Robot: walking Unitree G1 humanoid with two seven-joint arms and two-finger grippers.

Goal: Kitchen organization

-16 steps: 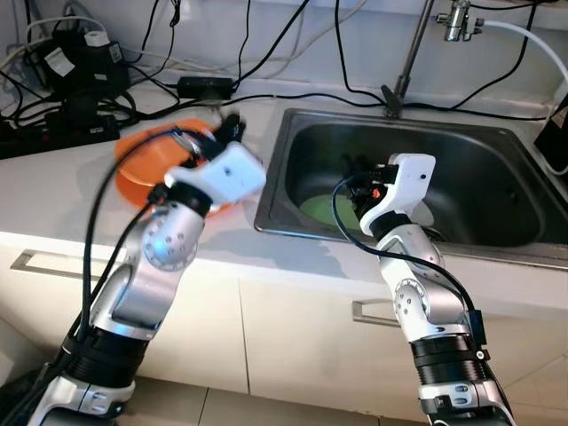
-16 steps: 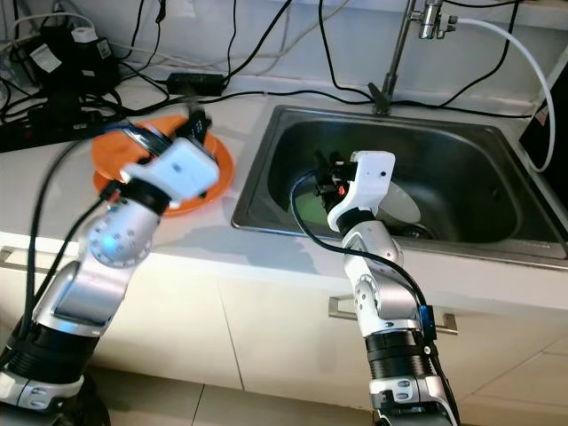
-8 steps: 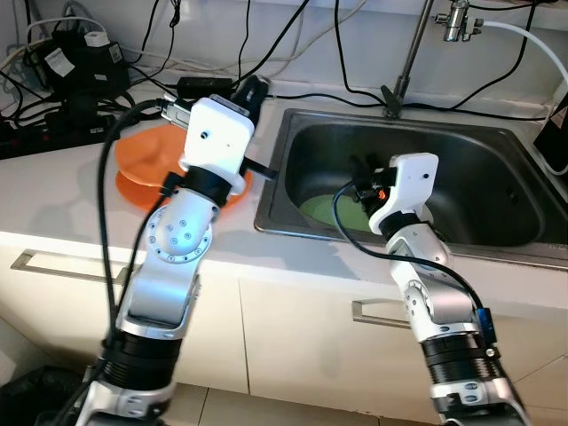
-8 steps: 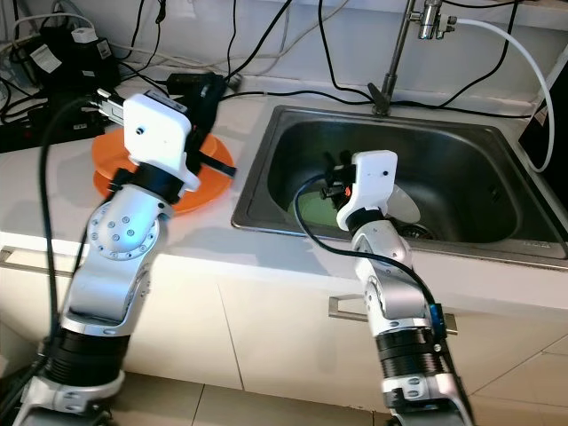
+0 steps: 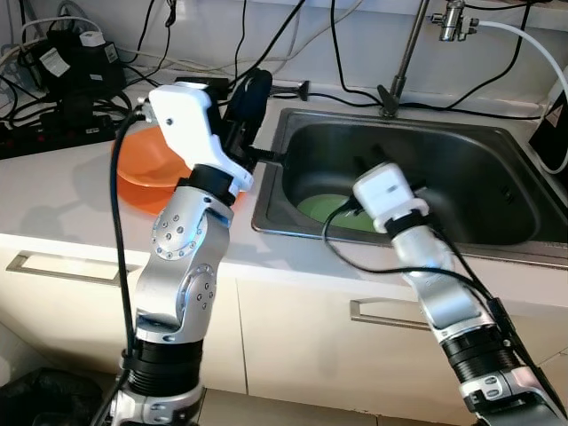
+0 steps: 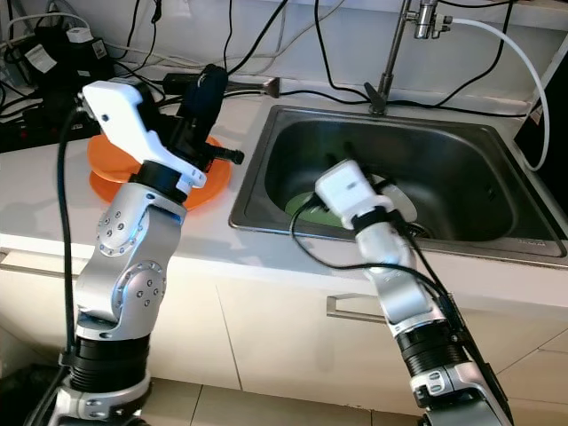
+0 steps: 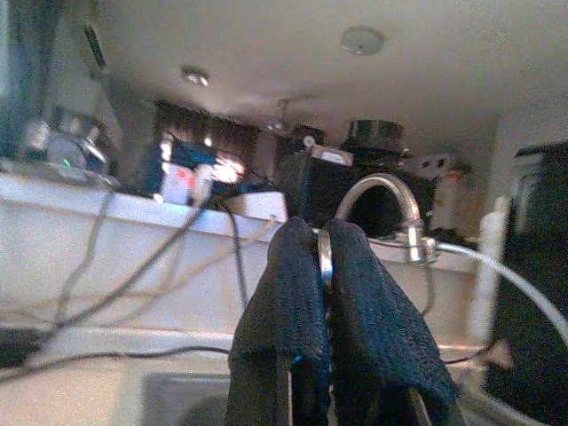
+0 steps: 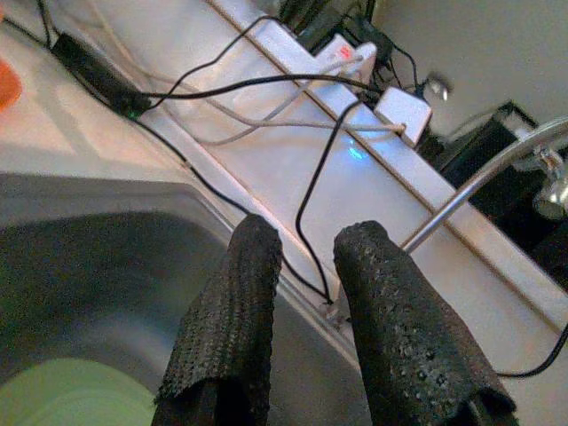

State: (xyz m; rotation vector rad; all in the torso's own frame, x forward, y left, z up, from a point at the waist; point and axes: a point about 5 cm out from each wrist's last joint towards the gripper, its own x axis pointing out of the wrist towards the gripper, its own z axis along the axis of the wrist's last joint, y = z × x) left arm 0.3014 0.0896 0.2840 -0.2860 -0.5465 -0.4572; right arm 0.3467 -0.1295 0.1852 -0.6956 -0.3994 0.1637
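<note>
My left gripper [image 5: 251, 91] is raised above the counter between the orange plate [image 5: 142, 169] and the sink [image 5: 293, 115]. In the left wrist view its fingers [image 7: 293, 293] are shut on a thin metal utensil [image 7: 325, 256], seen edge-on. A silvery end [image 5: 297, 89] sticks out past the fingers towards the sink. My right gripper [image 8: 306, 235] is above the sink, open with nothing between its fingers, pointing at the back wall. Its white wrist [image 5: 383, 191] hangs over a green plate [image 5: 324, 209] lying in the basin beside a white plate [image 6: 401, 202].
A faucet [image 5: 404, 62] stands at the back of the sink. Power strips, chargers and tangled cables [image 5: 71, 67] crowd the back left of the counter. A black object [image 5: 555, 142] leans at the far right. Drawer handles [image 5: 53, 266] run below the counter edge.
My left arm rose from over the orange plate and swung right towards the sink, turning its wrist upward. My right wrist tipped over above the green plate.
</note>
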